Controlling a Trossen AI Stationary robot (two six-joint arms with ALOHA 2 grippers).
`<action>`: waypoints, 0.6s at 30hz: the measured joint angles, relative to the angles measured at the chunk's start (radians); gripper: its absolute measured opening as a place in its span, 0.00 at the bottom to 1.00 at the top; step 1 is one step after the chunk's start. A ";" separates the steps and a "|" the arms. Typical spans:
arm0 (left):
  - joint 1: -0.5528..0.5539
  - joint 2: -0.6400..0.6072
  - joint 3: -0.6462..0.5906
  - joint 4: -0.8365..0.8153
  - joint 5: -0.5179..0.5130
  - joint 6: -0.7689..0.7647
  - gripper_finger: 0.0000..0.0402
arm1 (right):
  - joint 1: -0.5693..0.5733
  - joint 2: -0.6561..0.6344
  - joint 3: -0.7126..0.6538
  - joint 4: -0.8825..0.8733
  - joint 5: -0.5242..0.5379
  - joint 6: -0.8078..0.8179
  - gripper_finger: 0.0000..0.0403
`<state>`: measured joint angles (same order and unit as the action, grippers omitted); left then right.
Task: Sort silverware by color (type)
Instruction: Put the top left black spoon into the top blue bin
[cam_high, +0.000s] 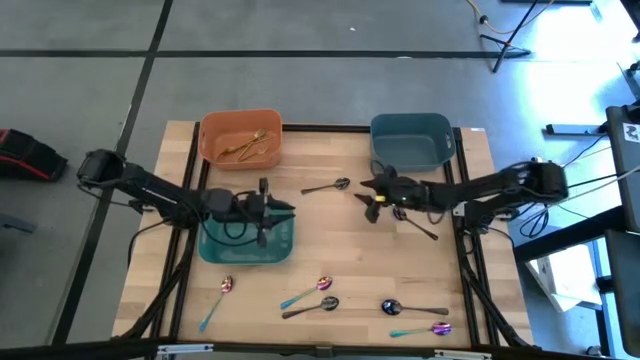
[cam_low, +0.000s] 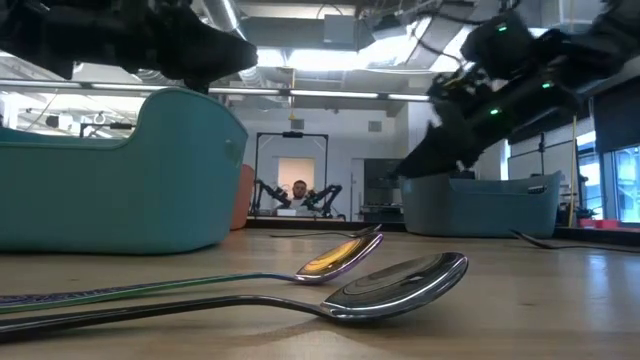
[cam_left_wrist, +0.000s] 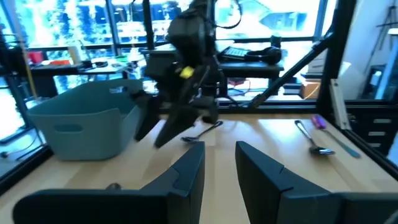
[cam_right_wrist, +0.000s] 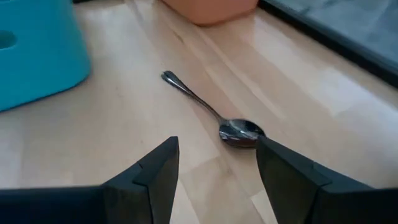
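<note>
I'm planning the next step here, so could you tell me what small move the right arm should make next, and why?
Probably lower the right gripper onto the black spoon and close. Its fingers are open, empty and above the table, with the spoon's bowl lying just ahead between them. The spoon lies loose on the table, outside every bin.

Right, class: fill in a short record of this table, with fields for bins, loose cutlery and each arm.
bins: orange bin holding gold pieces; slate-blue bin; teal bin
loose cutlery: black spoon mid-table; more spoons along the front edge
left gripper: over the teal bin, jaws open
right gripper: jaws open, facing the black spoon, not touching it
</note>
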<state>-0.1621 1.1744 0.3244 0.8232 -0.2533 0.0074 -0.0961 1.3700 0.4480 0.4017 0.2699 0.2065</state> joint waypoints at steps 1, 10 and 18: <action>-0.006 0.000 0.000 0.002 0.000 0.001 0.21 | -0.006 0.028 0.019 -0.010 0.002 0.025 0.51; -0.018 0.000 0.002 -0.008 0.009 0.002 0.21 | -0.084 0.238 0.125 -0.027 0.006 0.253 0.51; -0.018 0.000 0.002 -0.021 0.004 0.003 0.21 | -0.095 0.362 0.175 0.019 0.048 0.317 0.51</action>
<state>-0.1806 1.1744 0.3264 0.8021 -0.2493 0.0105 -0.1909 1.7316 0.6229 0.4205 0.3180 0.5236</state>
